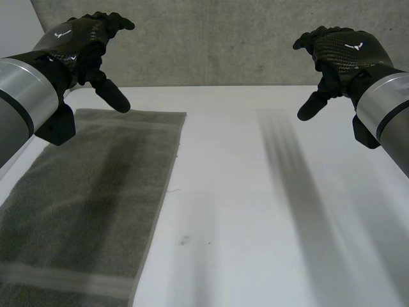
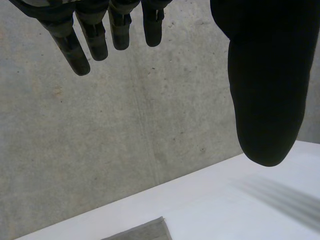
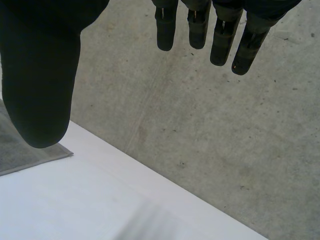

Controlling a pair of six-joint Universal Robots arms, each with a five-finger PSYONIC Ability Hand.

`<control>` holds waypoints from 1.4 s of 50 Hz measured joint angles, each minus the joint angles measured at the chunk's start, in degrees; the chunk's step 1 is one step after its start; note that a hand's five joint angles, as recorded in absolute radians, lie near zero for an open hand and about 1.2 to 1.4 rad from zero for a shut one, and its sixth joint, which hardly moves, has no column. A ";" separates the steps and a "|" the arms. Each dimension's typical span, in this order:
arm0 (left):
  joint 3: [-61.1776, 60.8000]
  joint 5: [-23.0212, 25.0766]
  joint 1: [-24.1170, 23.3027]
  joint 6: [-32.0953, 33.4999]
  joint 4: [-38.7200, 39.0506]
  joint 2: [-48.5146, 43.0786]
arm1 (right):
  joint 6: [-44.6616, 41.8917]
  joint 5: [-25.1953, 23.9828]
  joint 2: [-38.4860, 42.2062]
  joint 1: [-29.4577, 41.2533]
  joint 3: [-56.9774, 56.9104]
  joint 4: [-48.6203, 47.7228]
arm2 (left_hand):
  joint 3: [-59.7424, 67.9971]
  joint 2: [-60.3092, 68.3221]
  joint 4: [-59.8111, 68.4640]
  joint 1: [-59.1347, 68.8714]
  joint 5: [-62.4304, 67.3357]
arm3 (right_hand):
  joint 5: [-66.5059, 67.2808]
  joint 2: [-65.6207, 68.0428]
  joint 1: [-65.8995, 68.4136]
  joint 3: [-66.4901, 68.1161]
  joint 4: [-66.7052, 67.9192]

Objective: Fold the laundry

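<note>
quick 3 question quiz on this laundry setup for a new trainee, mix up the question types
1. True or false: the left hand is gripping the towel.
2. Pick one. The towel is: A) spread flat on the robot's left side of the table; B) bunched in a heap at the middle; C) hanging off the far edge.
3. Short answer: what is the right hand holding?

Key
1. False. It is raised above the towel with its fingers open.
2. A
3. Nothing. It is raised over bare table with its fingers open.
</note>
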 measured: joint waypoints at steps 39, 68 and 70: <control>-7.57 -0.07 -1.61 22.73 10.23 -25.49 | -7.26 -8.85 12.35 -0.27 -0.66 -0.17 | 16.88 16.72 16.89 16.51 15.03 | 0.00 0.00 0.00 0.00 0.00; -9.67 -3.31 -5.39 15.64 19.43 -33.63 | -7.58 -8.52 15.80 0.12 0.03 -0.25 | 5.11 5.13 5.15 4.70 3.38 | 0.00 0.00 0.00 0.00 0.00; -9.66 -3.62 -5.82 14.66 19.38 -33.57 | -7.58 -8.52 15.94 0.12 0.02 -0.25 | 5.33 5.24 5.29 4.88 3.45 | 0.00 0.00 0.00 0.00 0.00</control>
